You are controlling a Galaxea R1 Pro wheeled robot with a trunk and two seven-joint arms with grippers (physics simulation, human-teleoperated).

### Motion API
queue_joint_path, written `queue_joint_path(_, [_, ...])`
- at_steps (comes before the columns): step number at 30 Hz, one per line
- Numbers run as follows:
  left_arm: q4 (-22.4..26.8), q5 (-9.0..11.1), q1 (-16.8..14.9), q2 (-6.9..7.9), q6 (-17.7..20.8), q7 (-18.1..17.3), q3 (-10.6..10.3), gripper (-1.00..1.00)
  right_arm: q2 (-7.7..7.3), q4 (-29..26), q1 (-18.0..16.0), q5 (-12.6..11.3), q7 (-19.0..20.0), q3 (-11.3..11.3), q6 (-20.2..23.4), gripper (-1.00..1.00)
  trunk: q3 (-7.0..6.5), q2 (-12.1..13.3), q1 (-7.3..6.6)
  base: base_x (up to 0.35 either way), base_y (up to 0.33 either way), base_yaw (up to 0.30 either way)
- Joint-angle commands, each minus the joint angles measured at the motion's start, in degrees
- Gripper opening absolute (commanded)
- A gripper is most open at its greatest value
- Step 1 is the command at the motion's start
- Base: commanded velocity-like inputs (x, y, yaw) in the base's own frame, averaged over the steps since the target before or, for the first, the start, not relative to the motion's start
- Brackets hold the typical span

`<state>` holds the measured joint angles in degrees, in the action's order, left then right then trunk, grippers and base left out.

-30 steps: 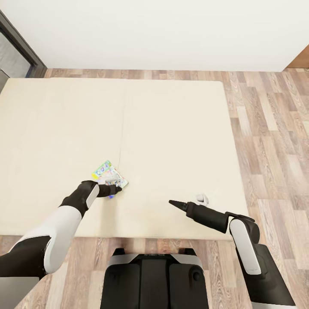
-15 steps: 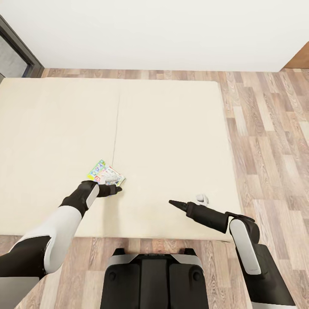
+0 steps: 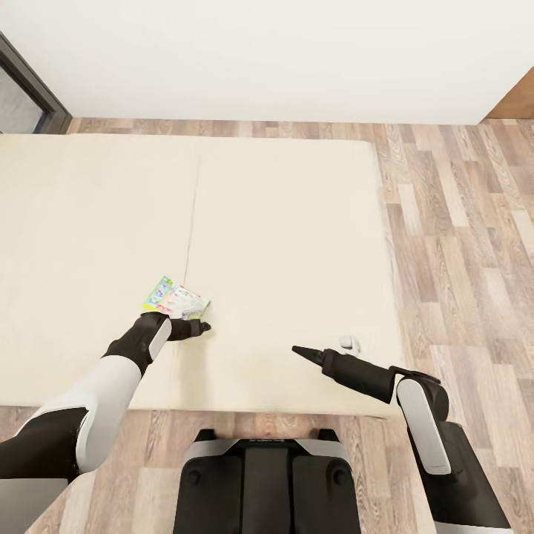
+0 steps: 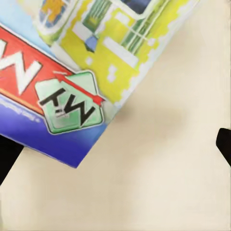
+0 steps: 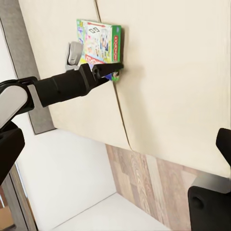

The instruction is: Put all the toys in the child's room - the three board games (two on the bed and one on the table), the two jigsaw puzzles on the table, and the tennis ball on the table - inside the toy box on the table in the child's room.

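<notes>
One board game (image 3: pixel 175 300), a flat box with a green edge and a pale blue printed cover, lies on the beige mattress of the bed (image 3: pixel 297 222). My left gripper (image 3: pixel 202 325) is at the box's near corner, open. In the left wrist view the box's corner (image 4: pixel 72 82) reaches in from one side between the spread fingers, which do not clamp it. The right wrist view shows the same box (image 5: pixel 98 43) just beyond the left fingers. My right gripper (image 3: pixel 297 349) hovers over bare mattress to the right, open and holding nothing.
Wood-plank floor (image 3: pixel 460 222) runs along the bed's right side and its near edge. A white wall (image 3: pixel 297 59) stands behind the bed. A dark window frame (image 3: pixel 30 89) is at the far left. My base (image 3: pixel 267 482) stands against the bed's near edge.
The whole picture has slid left, so the camera moved. The left fingers lay over the board game a second ago; they now sit at its near corner.
</notes>
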<state>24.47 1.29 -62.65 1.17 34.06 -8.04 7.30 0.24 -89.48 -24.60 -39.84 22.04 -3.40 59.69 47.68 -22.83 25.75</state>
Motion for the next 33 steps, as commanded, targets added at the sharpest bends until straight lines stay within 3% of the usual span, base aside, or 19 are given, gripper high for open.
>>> queue_joint_path(1, [0.07, 0.12, -0.01, -0.03, 0.39, -0.14, 0.34, 1.00, 0.03, 0.00, -0.04, 0.46, 0.55, -0.11, 0.25, 1.00, 0.06, -0.09, 0.03, 0.000, -0.247, 0.000])
queue_joint_path(10, [0.07, 0.12, -0.01, -0.03, 0.39, -0.14, 0.35, 1.00, 0.03, 0.00, -0.04, 0.46, 0.55, -0.11, 0.25, 1.00, 0.06, -0.09, 0.03, 0.000, -0.157, 0.000])
queue_joint_path(33, [0.07, 0.12, -0.01, -0.03, 0.39, -0.14, 0.43, 1.00, 0.03, 0.00, -0.03, 0.46, 0.51, -0.08, 0.25, 1.00, 0.06, -0.09, 0.03, 0.000, -0.005, 0.000])
